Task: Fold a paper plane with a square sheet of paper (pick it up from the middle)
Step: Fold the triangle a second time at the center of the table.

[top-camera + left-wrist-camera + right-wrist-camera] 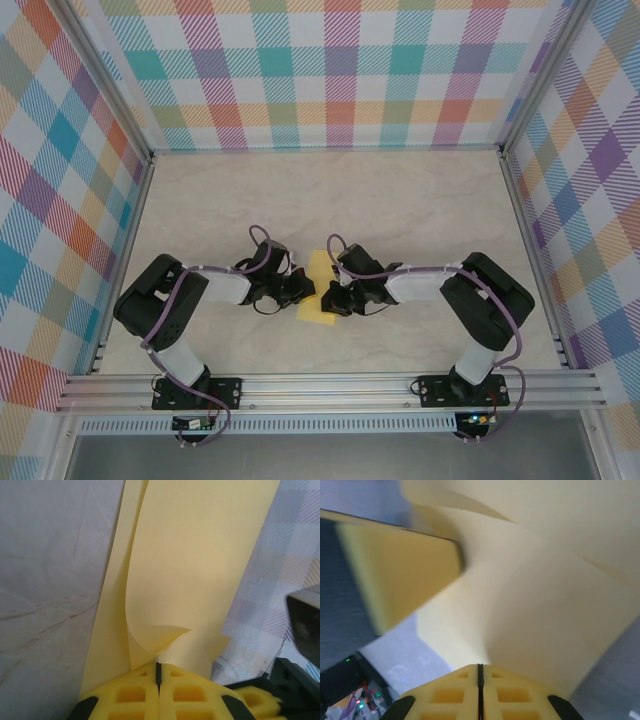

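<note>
Position: the square sheet of paper point(319, 266) sat over the table point(400, 200), toward 6 o'clock from the table's centre, directly between the two grippers.

Condition: the sheet was not flat. It was bent into curved, overlapping layers, and one corner curled over near the left fingertips.

Left gripper point(158, 672): at the sheet's 9 o'clock, jaws together and resting on the paper.

Right gripper point(480, 672): at the sheet's 3 o'clock, jaws together and moving over the paper's opposite side.

I count one square sheet of paper point(320, 314). Beside it are two arms point(175, 305), and two grippers: the left gripper point(158, 675) and the right gripper point(480, 672).
</note>
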`<act>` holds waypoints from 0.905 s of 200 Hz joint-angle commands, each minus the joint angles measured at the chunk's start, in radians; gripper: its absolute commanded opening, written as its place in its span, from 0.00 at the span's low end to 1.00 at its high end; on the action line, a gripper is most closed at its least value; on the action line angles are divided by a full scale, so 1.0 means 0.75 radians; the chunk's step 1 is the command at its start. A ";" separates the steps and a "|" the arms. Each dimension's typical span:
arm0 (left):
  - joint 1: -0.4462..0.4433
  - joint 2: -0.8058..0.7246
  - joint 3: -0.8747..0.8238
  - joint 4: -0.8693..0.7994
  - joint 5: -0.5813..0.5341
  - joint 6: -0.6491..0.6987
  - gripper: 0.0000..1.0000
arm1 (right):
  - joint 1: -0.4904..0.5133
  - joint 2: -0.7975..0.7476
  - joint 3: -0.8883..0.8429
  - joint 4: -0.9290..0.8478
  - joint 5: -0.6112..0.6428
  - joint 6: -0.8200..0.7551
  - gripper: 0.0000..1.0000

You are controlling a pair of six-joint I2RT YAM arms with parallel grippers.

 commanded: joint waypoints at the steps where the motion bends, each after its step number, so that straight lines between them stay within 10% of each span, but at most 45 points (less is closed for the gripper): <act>1: -0.011 0.002 -0.006 -0.099 -0.039 0.008 0.00 | 0.006 -0.003 -0.076 -0.029 0.030 0.016 0.09; 181: 0.177 0.042 0.198 -0.296 -0.090 0.177 0.00 | -0.001 0.052 -0.090 -0.178 -0.036 -0.128 0.04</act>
